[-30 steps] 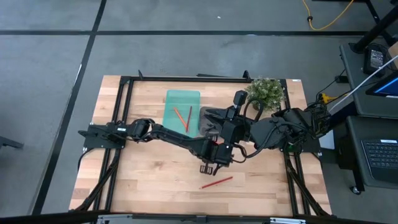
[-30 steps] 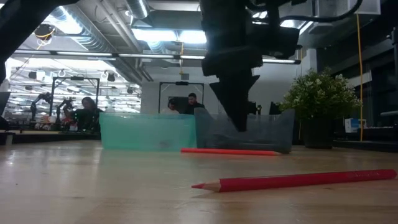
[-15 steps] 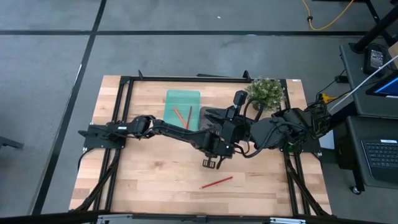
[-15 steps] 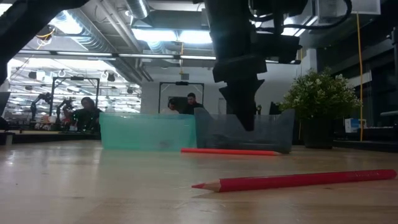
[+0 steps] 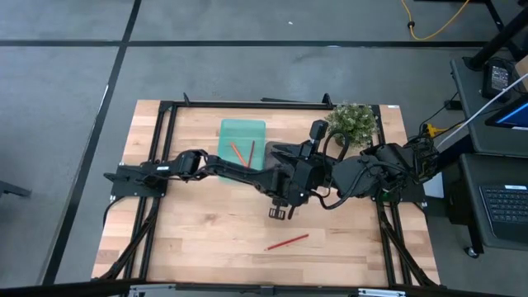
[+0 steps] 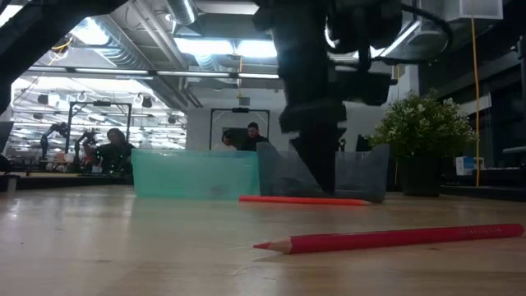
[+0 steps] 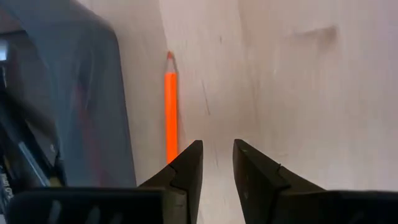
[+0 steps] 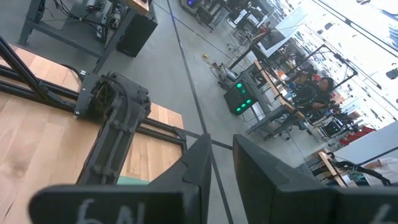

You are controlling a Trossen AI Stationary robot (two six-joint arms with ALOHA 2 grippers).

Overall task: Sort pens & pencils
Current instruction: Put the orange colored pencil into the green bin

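Two pencils still lie loose as we swing our left gripper [image 5: 279,213], fingers narrowly parted and empty, toward twelve o'clock over the orange pencil [image 7: 170,106], leaving the red pencil [image 5: 287,242] behind.

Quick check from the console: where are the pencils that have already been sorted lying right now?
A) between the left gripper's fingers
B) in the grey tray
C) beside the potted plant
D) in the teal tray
D: the high view shows two orange-red pencils lying inside the teal tray, while the left gripper hangs over bare table with nothing between its fingers.
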